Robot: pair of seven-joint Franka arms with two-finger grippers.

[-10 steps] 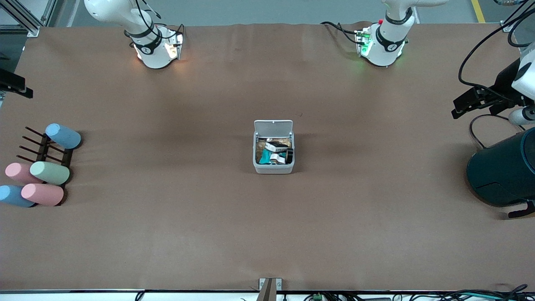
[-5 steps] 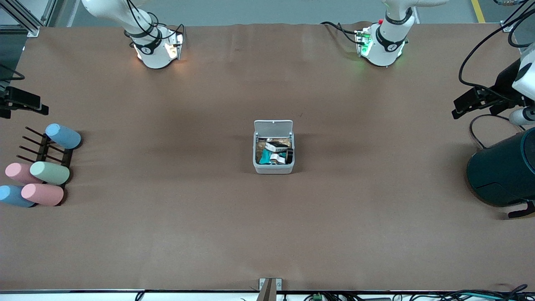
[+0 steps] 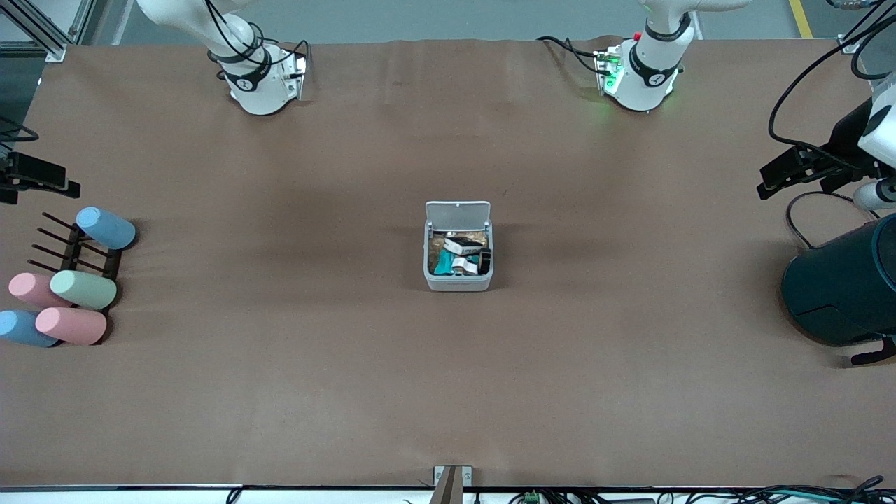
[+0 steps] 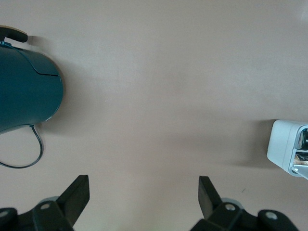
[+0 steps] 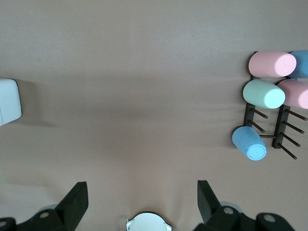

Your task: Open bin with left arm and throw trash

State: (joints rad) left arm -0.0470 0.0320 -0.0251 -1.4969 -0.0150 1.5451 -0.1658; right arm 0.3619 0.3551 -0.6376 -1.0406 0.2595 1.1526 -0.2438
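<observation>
Small white box mid-bench, lid up, small items inside. Left claw spread wide, holding nothing, up at left arm's end over bare bench near teal bin. Right claw also spread, nothing held, near pastel cylinders.

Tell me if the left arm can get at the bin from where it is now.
Probably yes. The left gripper hangs open over bare table beside the teal bin, and nothing stands between them.
</observation>
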